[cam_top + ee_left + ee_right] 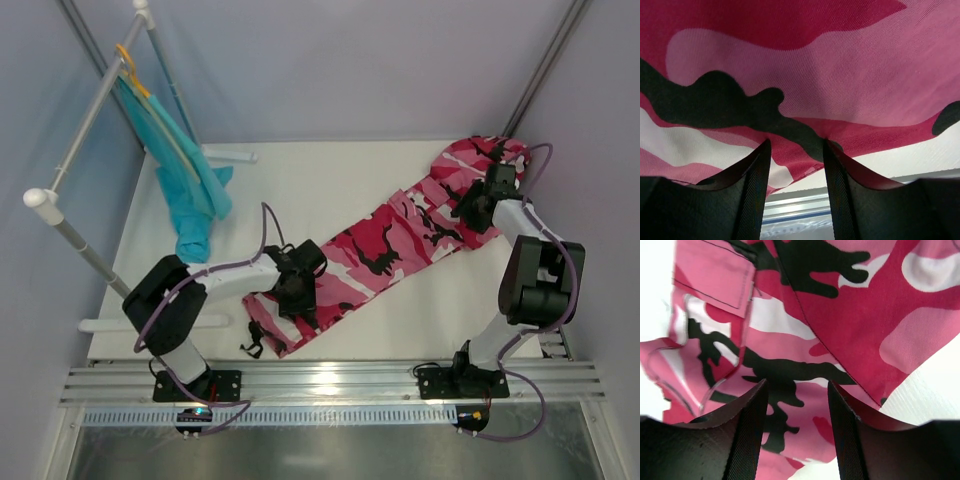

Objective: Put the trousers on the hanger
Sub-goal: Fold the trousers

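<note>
The trousers [400, 235] lie stretched flat in a long diagonal band across the white surface [320, 180]. The leg ends are close to the near edge, left of its middle, and the waist reaches the far right corner.

The left end effector [297, 285] sits over the leg ends. In the left wrist view its 2 fingers [757, 185] stand apart, and the near edge of the cloth [805, 75] touches their tips, with bare rail visible in the gap between them. Nothing is clamped.

The right end effector [478, 205] hangs over the waist end. In the right wrist view its 2 fingers [752, 430] are likewise spread above the cloth, gripping nothing. To their left, raised folds and seams of the waist fabric lie beside a pocket flap.

At the far left corner stands a white tube rack [75, 150]. An orange hanger [130, 65] on it carries a teal garment [190, 190], well apart from the trousers.
</note>
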Tool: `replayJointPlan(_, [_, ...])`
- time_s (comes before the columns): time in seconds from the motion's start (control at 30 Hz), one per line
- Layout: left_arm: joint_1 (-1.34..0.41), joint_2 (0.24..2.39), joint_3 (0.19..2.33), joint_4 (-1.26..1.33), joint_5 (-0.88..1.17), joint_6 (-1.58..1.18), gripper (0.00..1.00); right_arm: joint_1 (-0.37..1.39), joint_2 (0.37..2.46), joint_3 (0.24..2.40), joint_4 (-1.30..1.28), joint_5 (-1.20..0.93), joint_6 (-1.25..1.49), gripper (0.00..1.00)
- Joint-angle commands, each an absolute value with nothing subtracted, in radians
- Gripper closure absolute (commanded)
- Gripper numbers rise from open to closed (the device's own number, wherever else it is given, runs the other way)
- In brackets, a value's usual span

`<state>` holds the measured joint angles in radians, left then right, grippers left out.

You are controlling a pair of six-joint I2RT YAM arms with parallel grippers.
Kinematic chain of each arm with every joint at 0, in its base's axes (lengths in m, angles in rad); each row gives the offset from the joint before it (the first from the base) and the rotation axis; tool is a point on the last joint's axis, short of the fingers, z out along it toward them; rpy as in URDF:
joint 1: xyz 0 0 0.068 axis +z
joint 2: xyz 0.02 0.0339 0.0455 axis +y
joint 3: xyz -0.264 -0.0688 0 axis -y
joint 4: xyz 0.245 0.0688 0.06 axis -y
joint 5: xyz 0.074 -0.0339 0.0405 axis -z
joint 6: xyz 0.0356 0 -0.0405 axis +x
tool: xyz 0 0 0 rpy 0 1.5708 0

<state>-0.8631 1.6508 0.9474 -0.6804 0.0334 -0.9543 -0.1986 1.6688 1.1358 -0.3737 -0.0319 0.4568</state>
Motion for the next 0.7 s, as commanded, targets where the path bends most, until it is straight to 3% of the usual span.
replayJointPlan(0.0, [-0.847, 1.738, 0.983, -0.643, -0.012, -0.898, 0.53, -0.201, 1.698, 1.144, -0.381, -0.006, 0.426, 0.46])
replayJointPlan(0.33, [-0.657, 1.844, 1.104, -0.739, -0.058, -0.805, 0.53, -0.180, 1.767, 1.066, -0.374, -0.028, 0.505, 0.46])
replayJointPlan(0.47, [-0.646, 1.763, 1.104, -0.802, -0.129, -0.795, 0.50, -0.138, 1.753, 1.006, -0.345, -0.043, 0.534, 0.46])
replayJointPlan(0.67, [-0.644, 1.617, 1.104, -0.821, -0.072, -0.770, 0.47, -0.109, 1.715, 0.974, -0.362, -0.005, 0.509, 0.45])
